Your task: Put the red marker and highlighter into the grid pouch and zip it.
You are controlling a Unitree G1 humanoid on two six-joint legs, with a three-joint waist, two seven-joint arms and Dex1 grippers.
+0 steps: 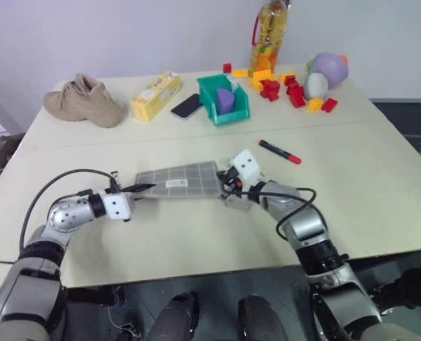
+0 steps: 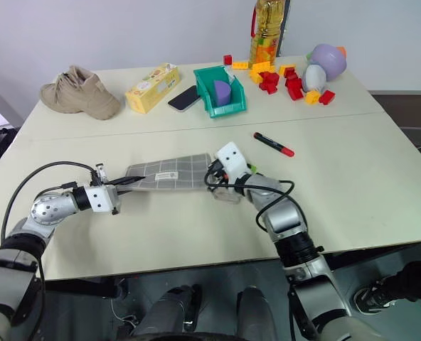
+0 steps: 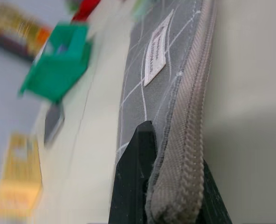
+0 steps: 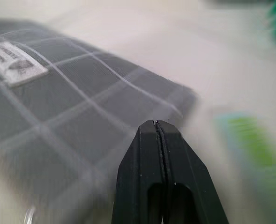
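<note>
**Left gripper pinching the pouch's zipper end, right gripper shut over its other end**

I see the grid pouch (image 1: pixel 182 180) held up over the middle of the table (image 1: pixel 367 185), label side up, between my two grippers. My left gripper (image 1: pixel 148 187) reaches in from the left and its black fingers (image 3: pixel 134 177) are clamped on the pouch's left end; in the left wrist view the grey zipper edge runs right between them, one finger on each side of the fabric. My right gripper (image 4: pixel 157 125) sits at the pouch's right end with its two fingers pressed together and nothing between them; in the right wrist view the tips hang just over the gridded fabric near its corner, and I cannot tell whether they touch it.

The highlighter (image 4: pixel 252 144) shows as a green blur just beside the pouch's right end, close to the right gripper. The red marker (image 1: pixel 279 152) lies on the bare tabletop farther right, well apart from both grippers and the pouch.
</note>
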